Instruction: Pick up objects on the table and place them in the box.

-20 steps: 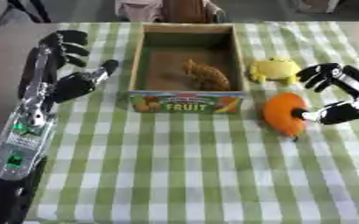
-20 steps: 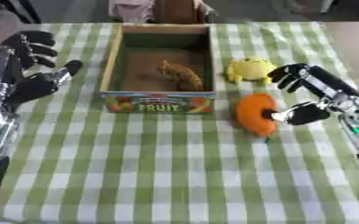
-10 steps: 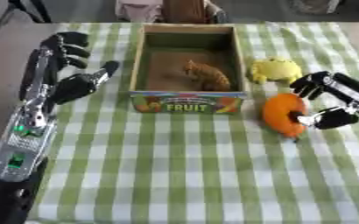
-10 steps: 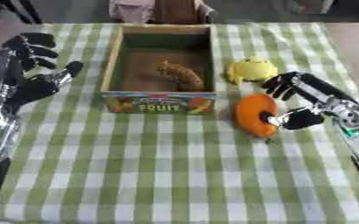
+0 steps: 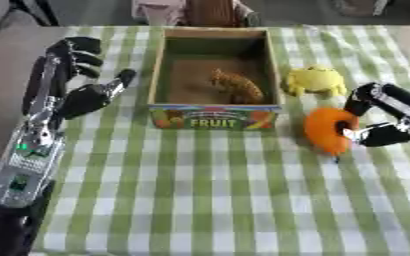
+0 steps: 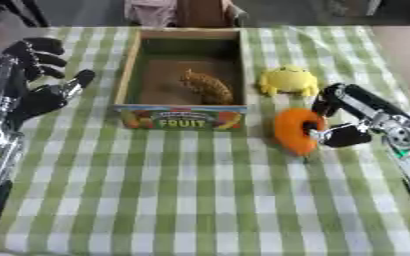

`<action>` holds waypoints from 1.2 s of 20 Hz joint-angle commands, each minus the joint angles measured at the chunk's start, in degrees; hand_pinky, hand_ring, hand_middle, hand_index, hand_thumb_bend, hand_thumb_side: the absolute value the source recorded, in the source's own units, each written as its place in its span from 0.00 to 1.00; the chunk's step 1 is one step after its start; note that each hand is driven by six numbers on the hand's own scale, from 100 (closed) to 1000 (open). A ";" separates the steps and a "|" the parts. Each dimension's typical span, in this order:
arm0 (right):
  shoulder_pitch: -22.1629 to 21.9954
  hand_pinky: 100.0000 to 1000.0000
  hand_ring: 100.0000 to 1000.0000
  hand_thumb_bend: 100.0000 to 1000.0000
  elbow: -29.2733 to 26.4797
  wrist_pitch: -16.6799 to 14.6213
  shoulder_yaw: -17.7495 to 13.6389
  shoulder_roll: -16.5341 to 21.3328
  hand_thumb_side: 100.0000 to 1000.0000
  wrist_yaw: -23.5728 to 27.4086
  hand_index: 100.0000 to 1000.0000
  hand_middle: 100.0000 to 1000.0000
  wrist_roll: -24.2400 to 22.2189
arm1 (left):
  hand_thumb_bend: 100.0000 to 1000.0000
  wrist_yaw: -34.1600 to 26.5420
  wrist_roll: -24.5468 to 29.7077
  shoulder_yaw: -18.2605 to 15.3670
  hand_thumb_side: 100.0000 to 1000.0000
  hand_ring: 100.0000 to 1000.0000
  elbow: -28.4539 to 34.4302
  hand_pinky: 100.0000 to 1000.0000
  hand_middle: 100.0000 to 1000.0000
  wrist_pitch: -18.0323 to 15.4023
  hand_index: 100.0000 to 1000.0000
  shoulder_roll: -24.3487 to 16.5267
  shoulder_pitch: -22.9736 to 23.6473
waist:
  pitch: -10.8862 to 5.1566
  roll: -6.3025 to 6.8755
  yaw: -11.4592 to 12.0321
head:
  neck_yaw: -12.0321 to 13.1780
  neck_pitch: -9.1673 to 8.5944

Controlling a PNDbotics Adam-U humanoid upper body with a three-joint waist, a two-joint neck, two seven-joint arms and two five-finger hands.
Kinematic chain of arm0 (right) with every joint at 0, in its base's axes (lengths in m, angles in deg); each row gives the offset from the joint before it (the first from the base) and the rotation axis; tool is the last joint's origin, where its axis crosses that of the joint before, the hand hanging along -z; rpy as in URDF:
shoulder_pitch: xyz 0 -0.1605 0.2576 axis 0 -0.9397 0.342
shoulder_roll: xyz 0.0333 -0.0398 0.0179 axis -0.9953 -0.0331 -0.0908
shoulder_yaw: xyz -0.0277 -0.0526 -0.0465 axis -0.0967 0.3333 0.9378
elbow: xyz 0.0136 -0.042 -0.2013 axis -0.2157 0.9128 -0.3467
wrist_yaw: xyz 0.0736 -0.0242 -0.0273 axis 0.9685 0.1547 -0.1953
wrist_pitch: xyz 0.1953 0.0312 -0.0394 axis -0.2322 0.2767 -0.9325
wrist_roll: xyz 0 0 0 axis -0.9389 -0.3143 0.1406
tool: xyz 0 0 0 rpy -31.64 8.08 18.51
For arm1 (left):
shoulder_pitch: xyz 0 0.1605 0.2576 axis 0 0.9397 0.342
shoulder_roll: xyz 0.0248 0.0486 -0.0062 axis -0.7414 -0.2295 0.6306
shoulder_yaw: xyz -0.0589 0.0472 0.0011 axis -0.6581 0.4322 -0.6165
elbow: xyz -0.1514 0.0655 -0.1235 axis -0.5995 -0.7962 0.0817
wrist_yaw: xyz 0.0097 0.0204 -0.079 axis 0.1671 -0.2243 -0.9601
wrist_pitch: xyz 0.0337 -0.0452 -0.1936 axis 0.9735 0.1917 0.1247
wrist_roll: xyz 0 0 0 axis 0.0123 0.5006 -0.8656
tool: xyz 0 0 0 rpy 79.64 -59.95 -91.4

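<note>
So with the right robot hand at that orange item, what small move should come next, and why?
Probably close the right robot hand fully on the round orange toy fruit and lift it. Its fingers and thumb already curl around the fruit's right side, the fruit sits on the green checked tablecloth, and the wooden FRUIT box stands just to its left.
</note>
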 commanded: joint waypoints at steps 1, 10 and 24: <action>0.73 0.57 0.55 0.07 -2.02 0.33 -1.29 1.81 0.00 -1.26 0.12 0.45 3.17 | 0.61 -0.16 0.12 -0.41 0.11 0.58 1.17 0.52 0.57 -0.04 0.67 -0.54 -0.45 | -1.09 -0.08 -0.06 | 0.03 0.04; 3.36 0.57 0.55 0.09 -9.12 1.91 -3.16 5.08 0.00 2.05 0.13 0.45 6.98 | 0.60 -0.24 0.07 -0.44 0.11 0.58 1.15 0.52 0.57 0.03 0.66 -0.59 -0.37 | -1.38 -0.12 -0.10 | 0.08 -0.05; 16.69 0.58 0.55 0.09 -4.47 1.73 -0.54 1.19 0.00 -1.29 0.15 0.46 5.56 | 0.61 -0.43 0.56 0.16 0.11 0.57 1.50 0.52 0.57 -0.11 0.66 0.36 -0.55 | -1.88 0.10 2.11 | -1.94 0.02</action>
